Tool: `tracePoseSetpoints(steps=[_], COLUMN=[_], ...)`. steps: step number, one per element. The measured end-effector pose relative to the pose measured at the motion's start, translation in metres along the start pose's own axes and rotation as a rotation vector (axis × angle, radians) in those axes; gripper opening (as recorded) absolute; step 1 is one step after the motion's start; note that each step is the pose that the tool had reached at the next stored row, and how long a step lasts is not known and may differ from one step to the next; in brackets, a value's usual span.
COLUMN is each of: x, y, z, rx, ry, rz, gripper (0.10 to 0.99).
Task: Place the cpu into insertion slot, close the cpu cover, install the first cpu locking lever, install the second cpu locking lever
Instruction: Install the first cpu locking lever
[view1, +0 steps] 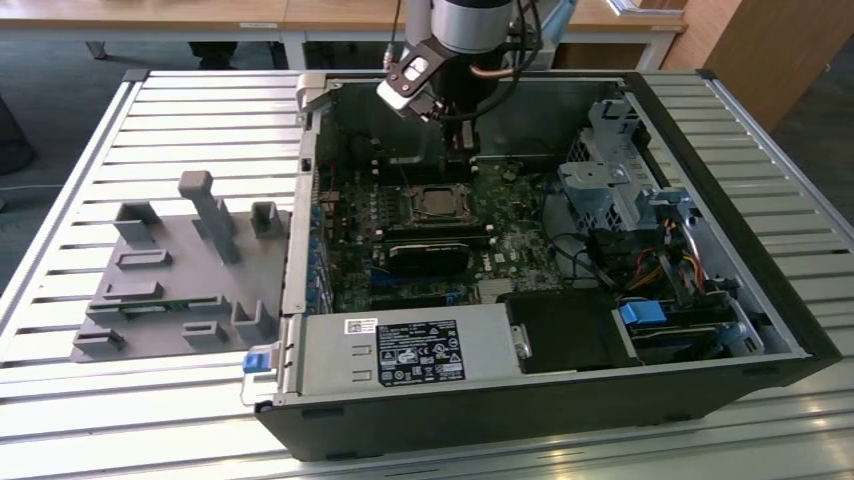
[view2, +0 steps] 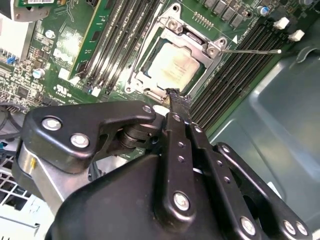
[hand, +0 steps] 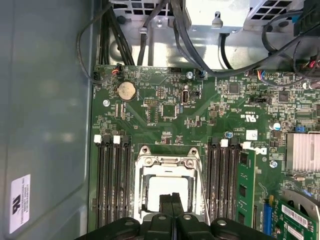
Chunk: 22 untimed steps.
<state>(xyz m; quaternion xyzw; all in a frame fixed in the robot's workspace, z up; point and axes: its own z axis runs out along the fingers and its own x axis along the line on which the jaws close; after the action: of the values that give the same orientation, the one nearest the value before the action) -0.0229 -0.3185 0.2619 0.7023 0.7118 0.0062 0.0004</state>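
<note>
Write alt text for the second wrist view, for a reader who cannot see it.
The black tool, tips shut together, hangs over a pale silvery square cpu sitting on a green circuit board, framed by a thin silver-grey metal cover. Long black memory slots run along both sides.

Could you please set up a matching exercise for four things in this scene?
1 cpu
2 cpu cover
3 grey fixture
4 coin battery

A on the slatted table, outside the computer case
B pale face up, inside the metal frame
C lying flat around the chip
D round and silver, on the green motherboard

Pairs: 1-B, 2-C, 3-A, 4-D
</note>
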Motion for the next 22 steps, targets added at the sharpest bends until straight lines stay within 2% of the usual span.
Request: tracePoseSetpoints(steps=[7, 22], x=[0.0, 0.0], y=[-0.0004, -0.0004], z=[-0.0016, -0.0016], rx=[-0.001, 0.0], ry=[-0.0009, -0.0046], rz=[-0.007, -0.124], gripper=[0.106, 0.106])
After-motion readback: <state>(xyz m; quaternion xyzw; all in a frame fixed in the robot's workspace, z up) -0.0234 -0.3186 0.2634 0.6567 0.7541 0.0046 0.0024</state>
